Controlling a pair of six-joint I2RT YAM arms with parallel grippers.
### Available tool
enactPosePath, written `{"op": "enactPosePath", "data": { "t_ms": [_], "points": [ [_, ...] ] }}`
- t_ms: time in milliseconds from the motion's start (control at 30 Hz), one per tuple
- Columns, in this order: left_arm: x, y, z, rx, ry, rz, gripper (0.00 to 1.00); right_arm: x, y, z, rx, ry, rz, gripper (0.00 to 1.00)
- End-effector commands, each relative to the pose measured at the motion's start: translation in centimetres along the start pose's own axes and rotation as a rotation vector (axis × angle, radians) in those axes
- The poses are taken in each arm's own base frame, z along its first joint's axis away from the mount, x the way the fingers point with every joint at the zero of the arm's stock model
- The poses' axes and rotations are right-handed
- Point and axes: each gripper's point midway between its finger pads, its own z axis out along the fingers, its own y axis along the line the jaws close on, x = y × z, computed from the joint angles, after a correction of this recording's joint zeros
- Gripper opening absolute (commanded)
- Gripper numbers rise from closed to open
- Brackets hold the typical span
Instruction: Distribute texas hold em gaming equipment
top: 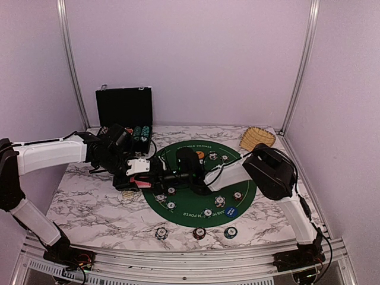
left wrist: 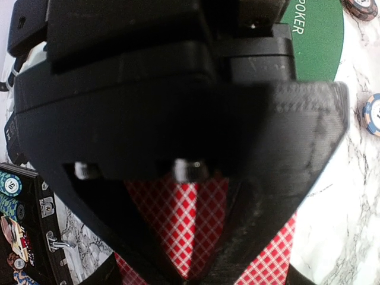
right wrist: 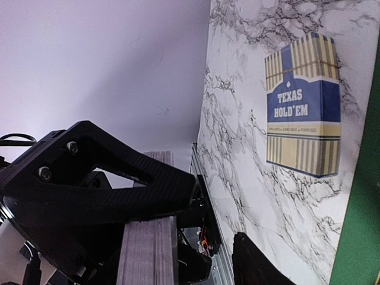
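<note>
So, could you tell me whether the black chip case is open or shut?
Open: the black chip case has its lid standing upright, with chips visible inside.

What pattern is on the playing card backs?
Red-and-white diamond lattice on the playing cards, clearest in the left wrist view.

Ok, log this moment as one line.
left gripper: shut on card deck | right gripper: open, jaws astride the deck | card box: lying on table beside green mat

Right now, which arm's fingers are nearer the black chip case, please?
Neither. The left fingers sit in front of the chip case; the right fingers are about as near, at the same card deck.
</note>
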Motion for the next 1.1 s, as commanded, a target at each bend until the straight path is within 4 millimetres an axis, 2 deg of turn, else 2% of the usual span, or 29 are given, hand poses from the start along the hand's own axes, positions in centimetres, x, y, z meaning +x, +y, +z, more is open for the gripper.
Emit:
{"op": "enactPosePath", "data": {
  "t_ms": [0,267,500,700,1067],
  "points": [
    [-0.2,0.4,-0.5,-0.006,0.017,-0.002,0.35,-1.0,1.9,-0.8,0.003,-0.037,-0.035,0.51],
    [0.4,0.3,-0.3,-0.004,0.046,-0.004,0.33,-1.0,1.5,-1.3,0.049,-0.042,-0.055,0.49],
    [0.4,0.5,-0.4,-0.013,0.051,-0.01,0.3,-0.8,2.7,-1.5,0.018,-0.027,-0.077,0.48],
    [0.6,0.6,-0.3,-0.016,0.059,-0.019,0.3,-0.8,3.4,-1.9,0.006,-0.023,-0.095,0.51],
    [0.2,0.7,-0.6,-0.019,0.043,-0.031,0.27,-0.4,2.0,-2.1,0.047,-0.01,-0.075,0.46]
  ]
}}
